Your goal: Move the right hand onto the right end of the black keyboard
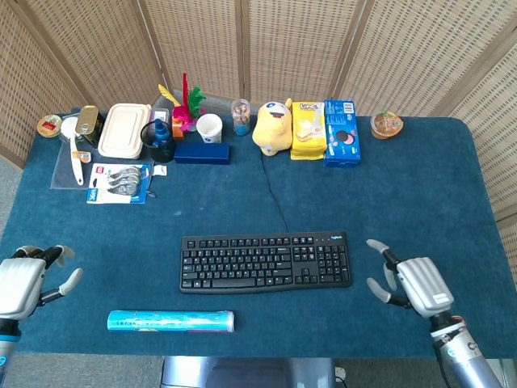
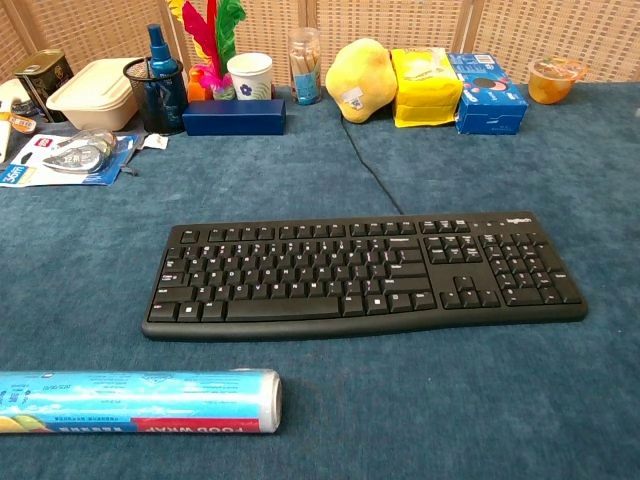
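My right hand hovers empty, fingers spread, just right of the black keyboard, not touching. The keyboard lies mid-counter near the front edge. Left hand open at the front-left corner.

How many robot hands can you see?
2. The left hand is at the table's near left corner, open and empty. The right hand is just right of the black keyboard, not touching it. The chest view shows neither.
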### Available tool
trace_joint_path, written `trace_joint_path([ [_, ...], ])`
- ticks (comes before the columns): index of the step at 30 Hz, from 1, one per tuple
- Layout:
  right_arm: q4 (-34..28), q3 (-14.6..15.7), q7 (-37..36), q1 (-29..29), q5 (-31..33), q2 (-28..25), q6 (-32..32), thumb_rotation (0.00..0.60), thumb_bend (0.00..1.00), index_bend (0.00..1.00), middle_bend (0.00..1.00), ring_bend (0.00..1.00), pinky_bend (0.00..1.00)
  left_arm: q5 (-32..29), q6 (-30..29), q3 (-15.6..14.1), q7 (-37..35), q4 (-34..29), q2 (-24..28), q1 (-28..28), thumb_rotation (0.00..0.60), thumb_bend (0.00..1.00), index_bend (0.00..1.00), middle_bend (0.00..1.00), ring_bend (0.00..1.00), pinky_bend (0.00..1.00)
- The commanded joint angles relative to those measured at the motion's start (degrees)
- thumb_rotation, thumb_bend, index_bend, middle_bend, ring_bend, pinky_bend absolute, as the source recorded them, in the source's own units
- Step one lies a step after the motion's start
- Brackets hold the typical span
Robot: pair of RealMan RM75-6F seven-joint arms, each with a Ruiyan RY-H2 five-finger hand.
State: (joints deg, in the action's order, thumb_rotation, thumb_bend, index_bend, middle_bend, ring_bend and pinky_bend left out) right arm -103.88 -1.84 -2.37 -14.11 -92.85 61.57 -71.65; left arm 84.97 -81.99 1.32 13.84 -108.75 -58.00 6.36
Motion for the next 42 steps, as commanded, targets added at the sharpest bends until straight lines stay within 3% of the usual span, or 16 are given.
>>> trace_joint_path([
  [1,-1.28,1.10,-0.07,-3.61,-0.61,-1.32,5.91,0.000,0.40,0.23,0.98,1.00,0.97,-0.06,0.45,0.21,0.22,-0.55,0.21,0.43,0.000,0.22,0.37,0.51,0.50,0.30],
  [6,-1.93,1.19,2.70,-6.12,0.06,-0.68,9.96,0.000,0.44,0.28,1.00,1.00,1.00,-0.40,1.11,0.48,1.21,-1.28,0.30,1.06,0.000,0.21,0.37,0.51,0.50,0.30],
  [17,-3.42,1.64,13.07,-10.07,7.05,1.57,18.40,0.000,0.44,0.28,1.00,1.00,1.00,-1.51,2.20,0.58,1.42,-1.22,-0.01,1.78,0.000,0.22,0.37,0.51,0.50,0.30],
  [42,-0.58,0.35,24.51,-15.83,20.00,7.56,22.95,0.000,0.44,0.28,1.00,1.00,1.00,-2.36,2.59,0.38,1.38,-0.34,-0.76,2.24,0.000,0.21,0.37,0.51,0.50,0.30],
])
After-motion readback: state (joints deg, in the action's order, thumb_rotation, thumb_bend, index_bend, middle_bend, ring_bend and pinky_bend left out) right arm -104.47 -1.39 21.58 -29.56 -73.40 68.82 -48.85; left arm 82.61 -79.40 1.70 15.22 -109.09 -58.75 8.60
